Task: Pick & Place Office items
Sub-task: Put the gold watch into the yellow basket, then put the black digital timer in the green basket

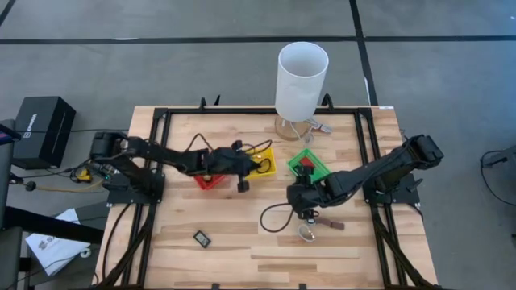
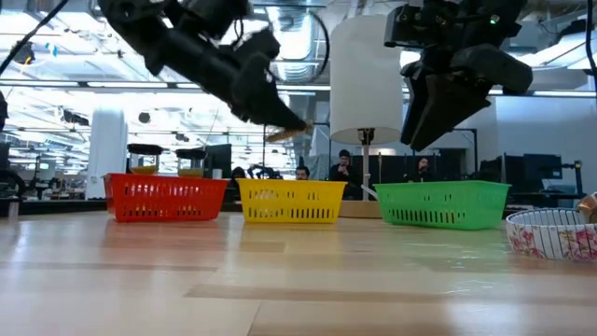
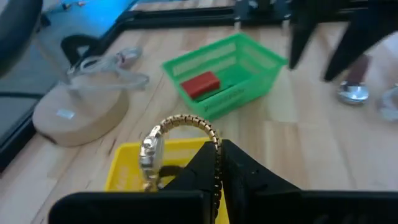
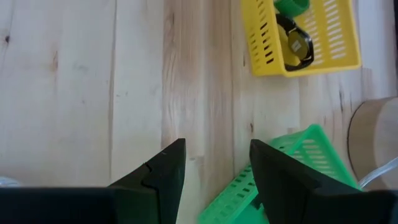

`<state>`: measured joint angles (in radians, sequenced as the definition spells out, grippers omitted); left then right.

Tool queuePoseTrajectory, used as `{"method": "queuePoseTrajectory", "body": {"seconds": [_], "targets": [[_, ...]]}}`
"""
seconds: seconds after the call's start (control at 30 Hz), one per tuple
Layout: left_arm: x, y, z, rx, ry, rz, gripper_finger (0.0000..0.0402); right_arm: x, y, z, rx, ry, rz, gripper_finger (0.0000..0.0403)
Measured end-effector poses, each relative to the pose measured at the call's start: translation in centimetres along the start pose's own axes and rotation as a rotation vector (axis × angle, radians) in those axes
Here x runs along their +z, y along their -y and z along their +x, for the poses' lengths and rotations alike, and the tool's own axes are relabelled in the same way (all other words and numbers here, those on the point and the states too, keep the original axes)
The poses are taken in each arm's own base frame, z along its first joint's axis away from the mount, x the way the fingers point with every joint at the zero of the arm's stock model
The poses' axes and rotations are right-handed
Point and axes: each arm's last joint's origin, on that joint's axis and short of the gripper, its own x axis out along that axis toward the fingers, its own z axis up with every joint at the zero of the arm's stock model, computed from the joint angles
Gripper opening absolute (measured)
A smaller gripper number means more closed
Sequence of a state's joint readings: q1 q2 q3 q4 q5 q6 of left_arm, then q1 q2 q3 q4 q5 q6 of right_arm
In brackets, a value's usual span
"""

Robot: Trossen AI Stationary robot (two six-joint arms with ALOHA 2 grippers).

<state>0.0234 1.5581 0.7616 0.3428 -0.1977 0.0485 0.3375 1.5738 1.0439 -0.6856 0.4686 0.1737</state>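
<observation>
The left gripper (image 1: 242,186) hung above the surface (image 1: 242,250) near the middle, past the red basket (image 1: 211,180) and over the yellow basket (image 1: 264,163); its fingers (image 3: 242,168) were pinched tight on a gold wristwatch (image 3: 186,121), which arched up from the tips above the yellow basket, and that basket lay just below; the drop turned on that short gap, and the near rim looked like the only edge to clear. A dark ring-shaped piece (image 4: 297,42) already lay inside the yellow basket. The green basket (image 1: 310,165) sat just past it toward the right edge, holding a red block (image 3: 200,83). The right gripper (image 1: 310,208) hovered beside the green basket on its near side, fingers (image 4: 165,171) wide and holding nothing; a small dark piece (image 1: 334,225) and a round one (image 1: 307,234) lay just below it, nearer this arm. A black rectangle (image 1: 201,238) lay alone toward the near edge, with open room all round.
</observation>
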Motion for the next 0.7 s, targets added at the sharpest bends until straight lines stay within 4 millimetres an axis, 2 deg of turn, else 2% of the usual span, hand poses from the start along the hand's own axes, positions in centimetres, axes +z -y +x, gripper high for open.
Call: {"method": "queuePoseTrajectory", "body": {"seconds": [0.23, 0.47, 0.7], "targets": [[-1.4, -2.0, 1.3, 0.035, -0.067, -0.101, 0.0012, 0.3, 0.8, 0.4, -0.01, 0.006, 0.007, 0.0171], [-1.8, -2.9, 1.7, 0.064, -0.083, -0.113, 0.0062, 0.3, 1.7, 0.8, -0.023, -0.007, 0.033, 0.0171], [-1.8, -2.8, 1.7, 0.062, -0.082, -0.116, 0.0109, 0.4, 1.9, 0.9, -0.027, -0.006, 0.044, 0.0171]]}}
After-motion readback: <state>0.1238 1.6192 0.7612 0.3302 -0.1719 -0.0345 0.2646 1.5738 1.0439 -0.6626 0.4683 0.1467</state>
